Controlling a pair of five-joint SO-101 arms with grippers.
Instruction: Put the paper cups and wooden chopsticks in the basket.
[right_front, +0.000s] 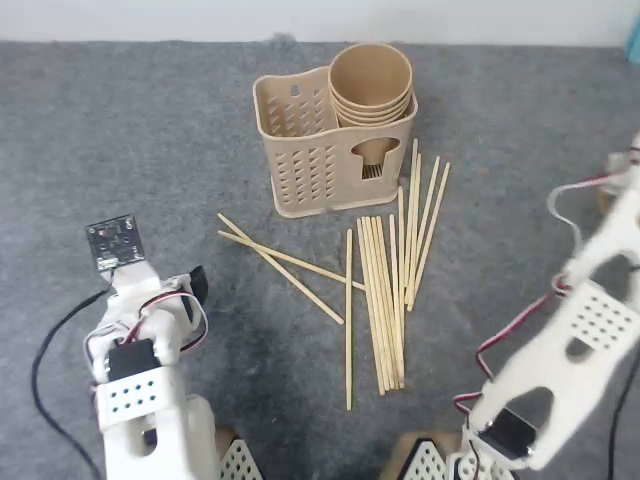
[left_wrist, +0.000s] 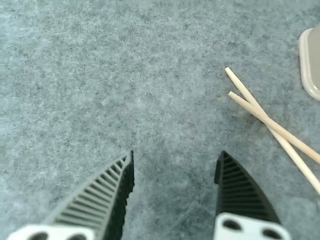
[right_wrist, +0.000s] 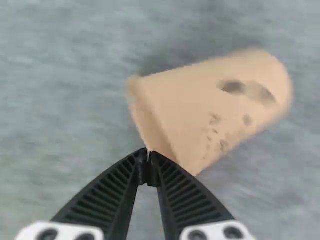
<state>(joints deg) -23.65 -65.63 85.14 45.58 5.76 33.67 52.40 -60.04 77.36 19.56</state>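
Observation:
A tan slotted basket (right_front: 310, 160) stands at the back middle of the grey carpet, with a stack of paper cups (right_front: 370, 75) in its right half. Several wooden chopsticks (right_front: 385, 300) lie loose in front of it, and two crossed ones (right_front: 285, 262) point toward the left arm. My left gripper (left_wrist: 172, 165) hovers open over bare carpet, with the ends of those two chopsticks (left_wrist: 255, 107) a short way ahead. My right gripper (right_wrist: 148, 152) is shut, its tips at the edge of a blurred tan paper cup (right_wrist: 215, 110). I cannot tell whether they pinch it.
The right arm (right_front: 590, 330) stretches along the table's right edge. A corner of the basket (left_wrist: 312, 62) shows in the left wrist view. The carpet on the left of the basket and in front of the left arm (right_front: 140, 360) is open.

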